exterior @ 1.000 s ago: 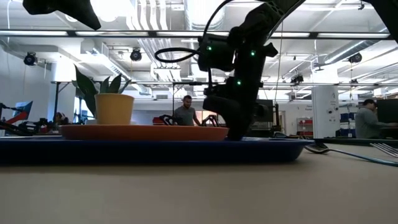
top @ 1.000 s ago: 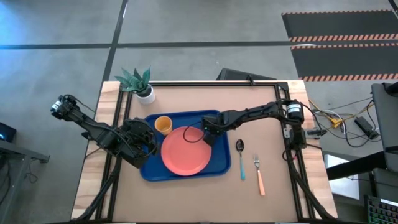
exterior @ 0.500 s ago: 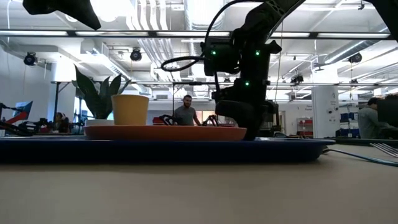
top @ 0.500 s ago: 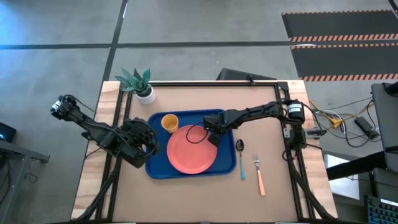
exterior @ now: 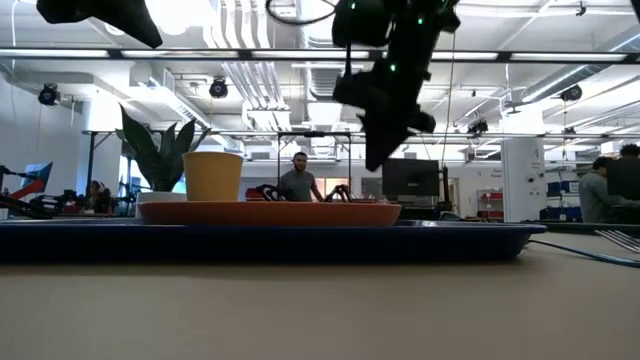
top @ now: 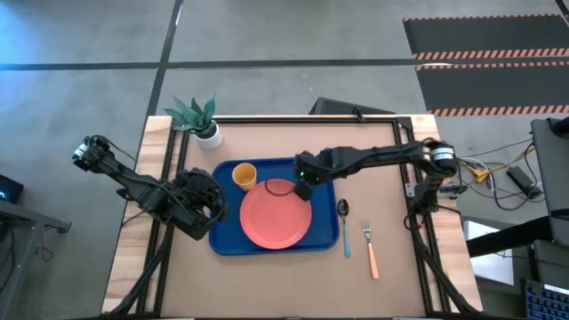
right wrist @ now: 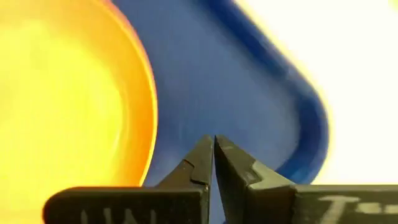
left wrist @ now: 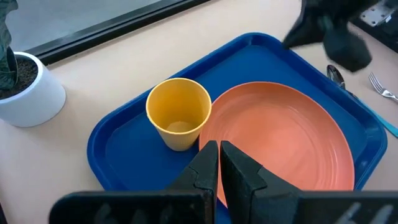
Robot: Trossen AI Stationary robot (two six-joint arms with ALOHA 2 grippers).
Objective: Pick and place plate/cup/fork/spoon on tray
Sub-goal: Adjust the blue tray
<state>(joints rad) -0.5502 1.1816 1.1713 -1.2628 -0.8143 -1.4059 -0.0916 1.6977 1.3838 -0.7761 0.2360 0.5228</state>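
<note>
A large blue rectangular plastic tray [top: 222,244] with rounded corners and a raised rim lies flat on the worktop. On it rests a round, flat coral-pink plate [top: 276,214], filling the tray's middle. Just beside the plate, at the tray's far left corner, a small orange-yellow round cup [top: 244,175] stands upright and looks empty. Off the tray, to its right, a small spoon with a dark metal bowl and light blue handle [top: 344,228] lies on the worktop. Beside that lies a small fork with silver tines and a pale orange-pink handle [top: 370,249], both pointing away.

Coral plate [top: 276,213]; yellow cup [top: 244,175]; blue tray [top: 222,238]
</note>
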